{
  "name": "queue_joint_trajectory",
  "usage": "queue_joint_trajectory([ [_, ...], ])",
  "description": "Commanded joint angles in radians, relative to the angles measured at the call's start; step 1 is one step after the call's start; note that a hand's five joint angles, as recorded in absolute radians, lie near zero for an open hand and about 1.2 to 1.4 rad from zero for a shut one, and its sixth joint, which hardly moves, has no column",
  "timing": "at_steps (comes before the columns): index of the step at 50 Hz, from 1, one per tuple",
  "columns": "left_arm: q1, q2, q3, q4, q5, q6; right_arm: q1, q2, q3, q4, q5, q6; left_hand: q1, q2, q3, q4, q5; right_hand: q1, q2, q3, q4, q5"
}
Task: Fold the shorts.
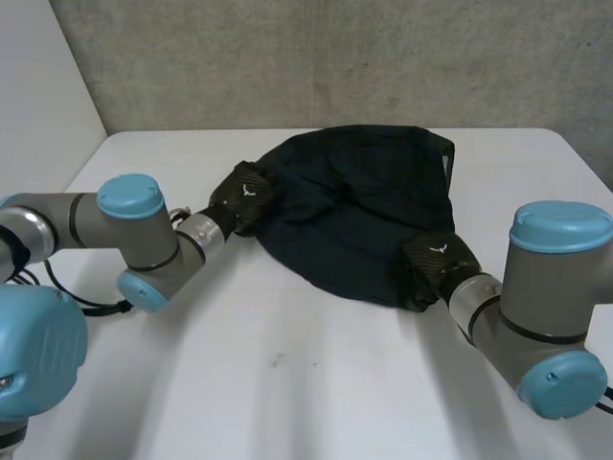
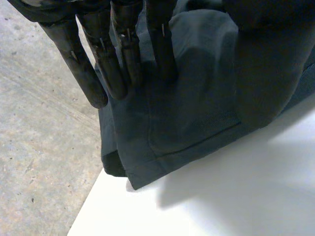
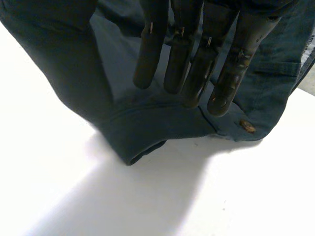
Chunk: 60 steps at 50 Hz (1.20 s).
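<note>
Head view: the dark blue shorts (image 1: pixel 354 201) lie bunched toward the far edge of the white table (image 1: pixel 287 383), about midway between its side edges. The left hand (image 1: pixel 244 192) meets the left edge of the cloth. The right hand (image 1: pixel 436 259) is at the near right corner of the cloth, and cloth covers the fingertips of both.

Left wrist view: straight fingers (image 2: pixel 123 64) lie against the cloth with the thumb opposite, and a fold is pinched between them. A hemmed corner hangs at the fingertips, just over the table's edge, with grey concrete (image 2: pixel 39 147) beyond.

Right wrist view: straight fingers (image 3: pixel 189 73) rest on the waistband beside a brass button (image 3: pixel 247 126). A fold is wrapped over the thumb, so the cloth is gripped between the two.
</note>
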Motion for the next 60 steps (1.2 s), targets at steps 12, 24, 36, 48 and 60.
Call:
queue_joint_trajectory([
  [12, 0.003, -0.043, 0.004, 0.019, -0.008, 0.048, 0.005, 0.024, 0.012, -0.018, 0.001, 0.0, 0.793, 0.801, 0.801, 0.796, 0.811, -0.067, -0.165, -0.164, -0.171, -0.196],
  [24, -0.011, 0.131, -0.131, -0.091, -0.009, 0.023, 0.003, 0.109, -0.058, -0.043, 0.006, -0.005, 0.793, 0.801, 0.801, 0.796, 0.811, -0.037, -0.136, -0.134, -0.142, -0.166],
  [36, -0.023, 0.297, -0.189, -0.165, -0.051, -0.178, -0.002, 0.162, -0.121, -0.046, 0.014, -0.008, 0.793, 0.801, 0.801, 0.796, 0.811, 0.062, -0.036, -0.035, -0.042, -0.067],
  [48, -0.024, 0.405, -0.24, -0.223, -0.052, -0.202, -0.002, 0.182, -0.179, -0.046, 0.021, -0.015, 0.793, 0.801, 0.801, 0.796, 0.811, 0.358, 0.26, 0.261, 0.254, 0.229],
  [60, -0.014, 0.62, -0.332, -0.355, -0.167, -0.263, -0.038, -0.021, -0.192, 0.0, 0.012, -0.04, 0.793, 0.801, 0.801, 0.796, 0.811, 0.716, 0.618, 0.619, 0.611, 0.587],
])
